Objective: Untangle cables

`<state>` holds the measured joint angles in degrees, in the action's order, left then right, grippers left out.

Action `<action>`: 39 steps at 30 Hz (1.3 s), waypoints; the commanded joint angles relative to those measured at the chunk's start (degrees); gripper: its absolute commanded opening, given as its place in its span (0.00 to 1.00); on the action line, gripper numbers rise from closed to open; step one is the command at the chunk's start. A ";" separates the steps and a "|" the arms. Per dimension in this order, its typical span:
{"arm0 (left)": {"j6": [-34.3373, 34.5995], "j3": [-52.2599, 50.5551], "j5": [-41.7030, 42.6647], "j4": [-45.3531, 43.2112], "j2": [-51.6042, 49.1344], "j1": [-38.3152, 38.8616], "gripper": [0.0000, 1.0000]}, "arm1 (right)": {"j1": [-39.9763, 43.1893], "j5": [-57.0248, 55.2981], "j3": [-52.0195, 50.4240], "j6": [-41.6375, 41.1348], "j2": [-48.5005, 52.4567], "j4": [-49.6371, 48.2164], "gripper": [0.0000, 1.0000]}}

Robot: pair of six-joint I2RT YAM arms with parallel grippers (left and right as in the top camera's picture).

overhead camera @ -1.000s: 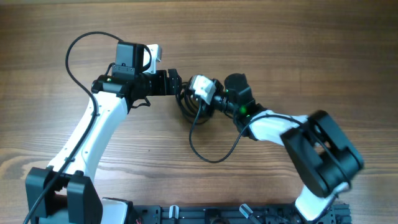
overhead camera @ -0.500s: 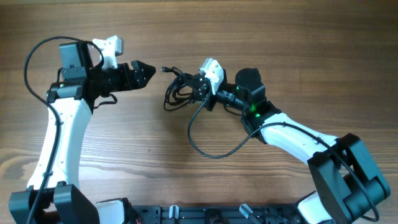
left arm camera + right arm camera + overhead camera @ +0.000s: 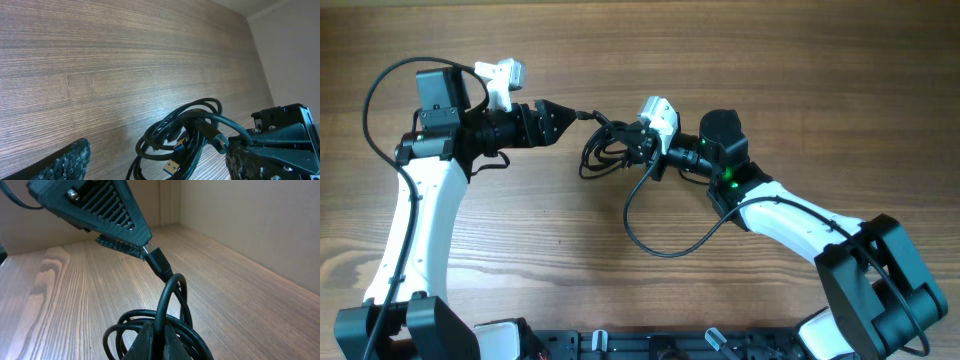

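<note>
The cables [image 3: 605,150] are a palm-sized black tangle held well above the wooden table, between both arms. My right gripper [image 3: 638,143] is shut on one strand of the tangle [image 3: 150,325], fingers pinched at the bottom of the right wrist view [image 3: 162,330]. One plug [image 3: 586,113] sticks up out of the bundle and touches the tip of my left gripper [image 3: 568,113]. In the left wrist view my left gripper [image 3: 157,150] is wide open with the tangle [image 3: 190,135] between its fingers. The plug [image 3: 216,137] lies against its right finger. Blue-tongued USB plugs [image 3: 172,167] hang low.
A thicker black cable of the right arm loops over the table [image 3: 660,235] below the tangle. The left arm's own cable arcs at the far left [image 3: 370,110]. A black rail [image 3: 650,345] runs along the front edge.
The arms first drew apart, the left swinging away left as the tangle shifted. Since half a second ago my left gripper has moved right, back to the sticking-out plug.
</note>
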<state>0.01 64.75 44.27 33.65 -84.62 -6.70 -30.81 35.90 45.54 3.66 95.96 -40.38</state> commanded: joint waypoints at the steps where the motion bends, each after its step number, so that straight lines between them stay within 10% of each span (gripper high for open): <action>1: -1.33 -0.26 1.31 0.20 1.05 0.94 0.87 | 0.28 5.01 0.37 -0.72 -1.36 -3.19 0.04; 19: -1.42 -0.24 -4.83 -0.37 1.07 9.84 0.83 | 0.66 8.39 0.37 -8.79 -1.36 -11.30 0.04; 25: -13.38 -0.24 4.13 0.94 3.61 9.75 0.86 | 2.14 6.05 0.37 -10.36 -1.36 -11.02 0.04; 39: -13.07 -0.26 3.87 1.07 9.29 -0.96 0.89 | 3.45 8.63 0.37 -12.81 -1.36 -12.09 0.04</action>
<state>-12.60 64.75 47.24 34.54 -76.05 -6.04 -27.49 42.46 45.47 -7.94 95.88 -51.29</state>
